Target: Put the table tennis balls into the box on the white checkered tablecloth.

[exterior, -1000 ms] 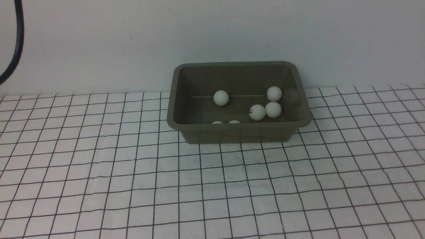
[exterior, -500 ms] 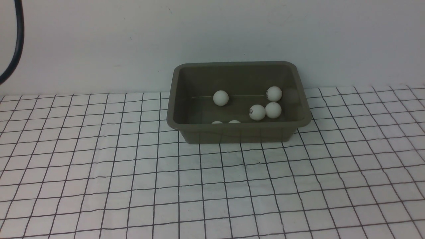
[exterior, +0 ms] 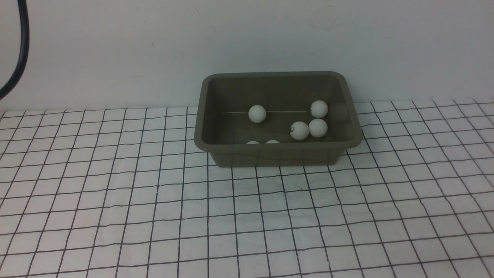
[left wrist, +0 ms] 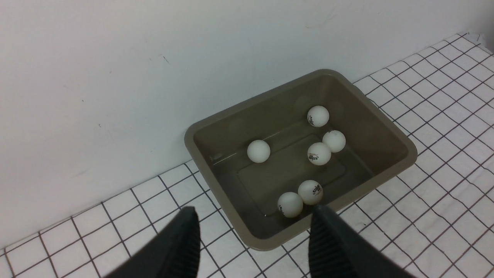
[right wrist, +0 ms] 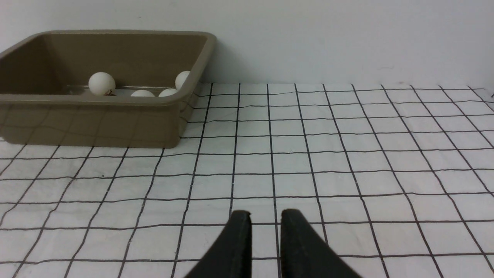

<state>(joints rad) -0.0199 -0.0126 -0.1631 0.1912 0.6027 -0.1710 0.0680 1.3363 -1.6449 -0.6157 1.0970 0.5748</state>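
The olive-grey box (exterior: 270, 156) stands on the white checkered tablecloth (exterior: 247, 216) at the back, against the wall. Several white table tennis balls lie inside it, one at the left (exterior: 257, 114), a group at the right (exterior: 318, 127), and two tops show behind the near rim (exterior: 272, 141). No gripper shows in the front view. In the left wrist view my left gripper (left wrist: 254, 210) is open and empty, high up, well in front of the box (left wrist: 188, 135). In the right wrist view my right gripper (right wrist: 265, 214) is shut and empty, well above the cloth (right wrist: 347, 154), well to the right of the box (right wrist: 88, 123).
A pale wall rises right behind the box. A black cable (exterior: 21, 46) hangs at the far left of the wall. No ball lies on the cloth in any view.
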